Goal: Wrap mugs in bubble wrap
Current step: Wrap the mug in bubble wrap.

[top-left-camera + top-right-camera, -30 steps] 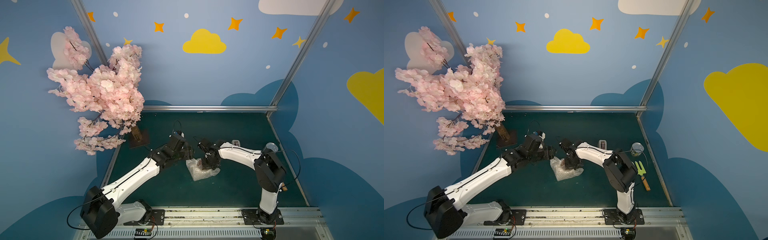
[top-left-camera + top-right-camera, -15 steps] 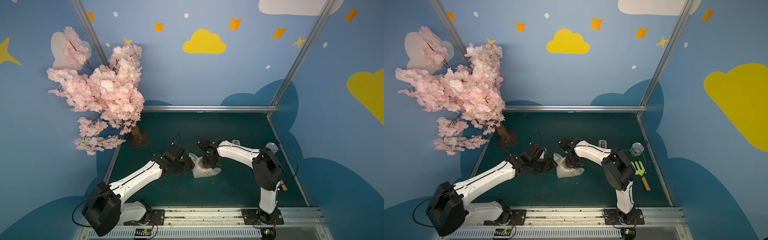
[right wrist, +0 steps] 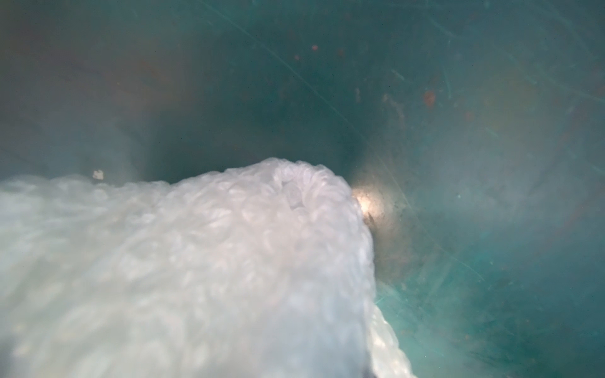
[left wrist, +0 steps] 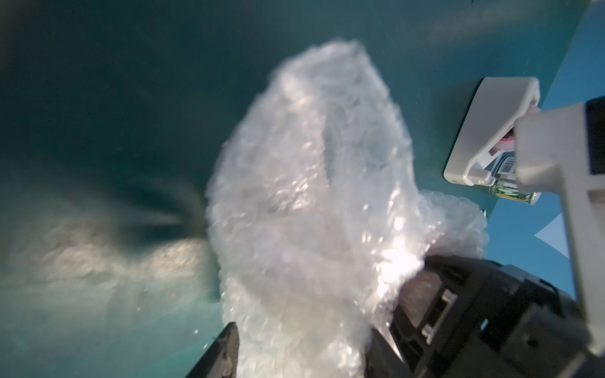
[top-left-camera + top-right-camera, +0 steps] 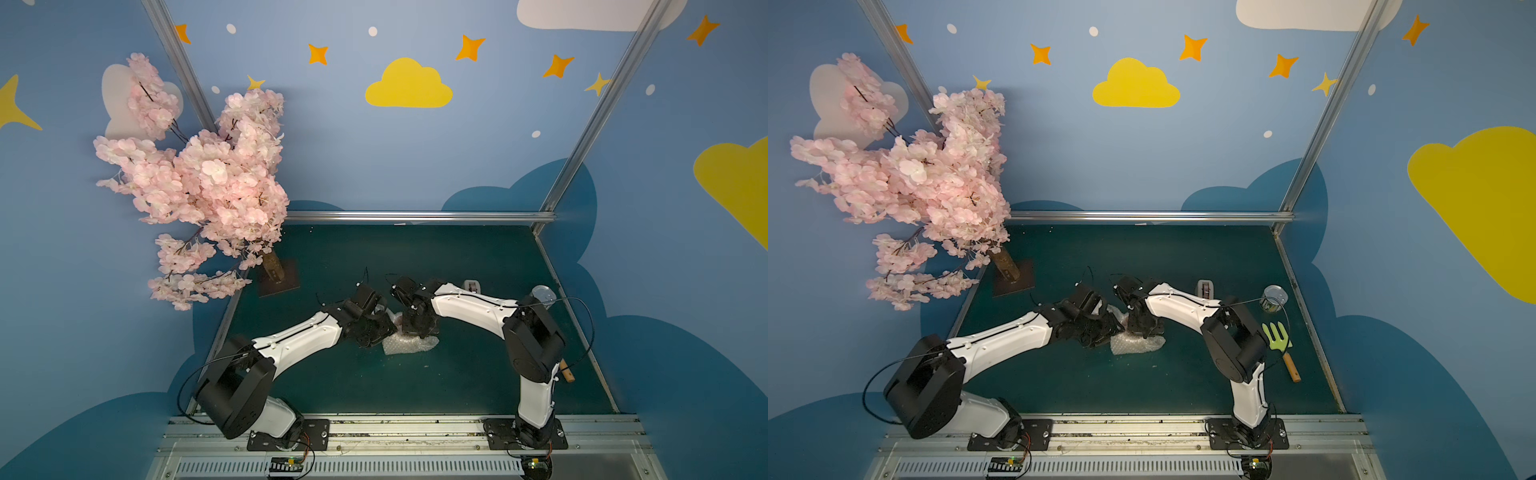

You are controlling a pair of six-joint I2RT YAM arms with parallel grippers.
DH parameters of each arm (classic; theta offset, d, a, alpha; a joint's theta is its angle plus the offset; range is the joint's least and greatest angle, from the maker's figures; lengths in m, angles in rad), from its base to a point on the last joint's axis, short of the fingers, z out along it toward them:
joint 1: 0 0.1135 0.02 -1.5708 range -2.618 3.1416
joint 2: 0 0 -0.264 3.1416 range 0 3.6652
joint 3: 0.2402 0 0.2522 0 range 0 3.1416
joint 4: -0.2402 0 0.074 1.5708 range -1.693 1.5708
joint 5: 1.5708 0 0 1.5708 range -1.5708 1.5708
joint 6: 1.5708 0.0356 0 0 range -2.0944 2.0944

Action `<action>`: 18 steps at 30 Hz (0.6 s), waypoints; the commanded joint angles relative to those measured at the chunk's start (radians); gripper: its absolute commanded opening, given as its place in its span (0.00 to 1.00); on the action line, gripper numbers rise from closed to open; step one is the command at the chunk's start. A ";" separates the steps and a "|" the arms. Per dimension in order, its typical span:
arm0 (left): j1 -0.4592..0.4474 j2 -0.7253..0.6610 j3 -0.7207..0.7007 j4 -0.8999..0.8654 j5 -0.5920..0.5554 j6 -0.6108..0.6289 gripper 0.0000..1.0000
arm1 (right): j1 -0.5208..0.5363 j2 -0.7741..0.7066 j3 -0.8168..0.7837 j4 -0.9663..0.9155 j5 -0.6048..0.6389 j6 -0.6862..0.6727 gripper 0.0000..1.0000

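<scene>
The bubble wrap (image 5: 410,343) lies crumpled into a whitish bundle on the green table between both arms, also in a top view (image 5: 1136,344). The mug is hidden inside it. My left gripper (image 5: 384,330) reaches the bundle's left side. In the left wrist view its two fingers (image 4: 226,355) stand on either side of the bubble wrap (image 4: 307,203), which fills the gap between them. My right gripper (image 5: 417,332) points down onto the top of the bundle and is pinched on the wrap. In the right wrist view the bubble wrap (image 3: 196,268) covers the jaws.
A beige tape dispenser (image 5: 1205,286) stands behind the right arm. A silver tin can (image 5: 1274,298) and a green fork with a wooden handle (image 5: 1281,345) lie at the right edge. A pink blossom tree (image 5: 199,187) on a dark base (image 5: 277,274) stands at the back left.
My left arm has dropped and moved in to the bundle, its jaws narrowing around the wrap. The right gripper has kept its hold in place.
</scene>
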 commanded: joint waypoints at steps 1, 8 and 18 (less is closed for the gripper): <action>-0.015 0.047 0.030 -0.019 0.002 -0.006 0.55 | 0.004 0.013 0.009 0.056 -0.011 0.026 0.00; -0.040 0.146 0.074 -0.037 -0.043 0.024 0.42 | -0.001 0.013 -0.004 0.086 -0.072 0.029 0.00; -0.039 0.272 0.123 -0.058 -0.051 0.062 0.14 | -0.029 0.000 -0.059 0.166 -0.187 -0.014 0.00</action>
